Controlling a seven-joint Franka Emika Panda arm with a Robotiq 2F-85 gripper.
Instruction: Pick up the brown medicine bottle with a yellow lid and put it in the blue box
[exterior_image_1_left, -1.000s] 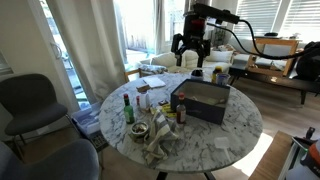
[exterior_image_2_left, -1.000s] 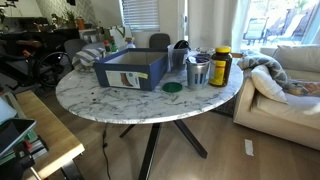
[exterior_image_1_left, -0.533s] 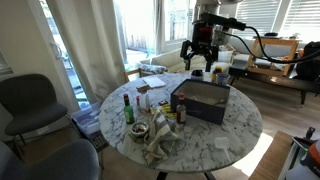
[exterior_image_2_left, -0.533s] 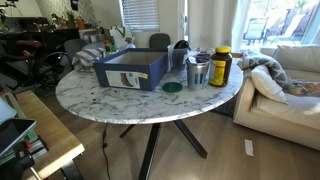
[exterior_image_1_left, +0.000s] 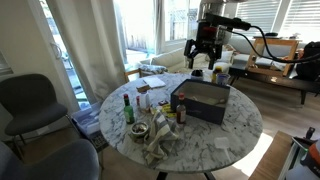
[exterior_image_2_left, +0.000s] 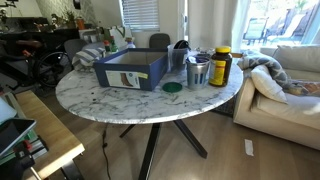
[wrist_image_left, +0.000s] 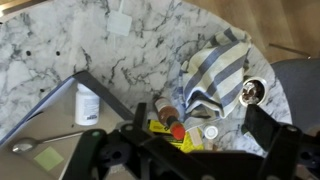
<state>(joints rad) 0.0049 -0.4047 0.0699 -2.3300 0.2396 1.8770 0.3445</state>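
The brown medicine bottle (exterior_image_2_left: 221, 66) with its yellow lid stands upright near the table's edge, beside metal cups and apart from the blue box (exterior_image_2_left: 135, 72). The box, also seen in an exterior view (exterior_image_1_left: 205, 104), sits on the round marble table; its corner rim shows in the wrist view (wrist_image_left: 45, 103), with a white bottle and a spoon inside. My gripper (exterior_image_1_left: 205, 55) hangs open and empty high above the red-capped bottle beside the box. In the wrist view its dark fingers (wrist_image_left: 185, 152) are spread wide. The brown bottle is not in the wrist view.
A green bottle with a red cap (exterior_image_1_left: 128, 108), small bottles and a crumpled cloth (exterior_image_1_left: 160, 140) crowd one side of the table. A striped cloth (wrist_image_left: 215, 65) and a red-capped bottle standing upright (wrist_image_left: 168, 120) are below the wrist. Metal cups (exterior_image_2_left: 198, 72), a chair (exterior_image_1_left: 30, 100) and a sofa (exterior_image_2_left: 285, 85) stand around.
The arm has moved the open gripper rightward in the exterior view, over the red-capped bottle beside the box. Nothing on the table has moved.
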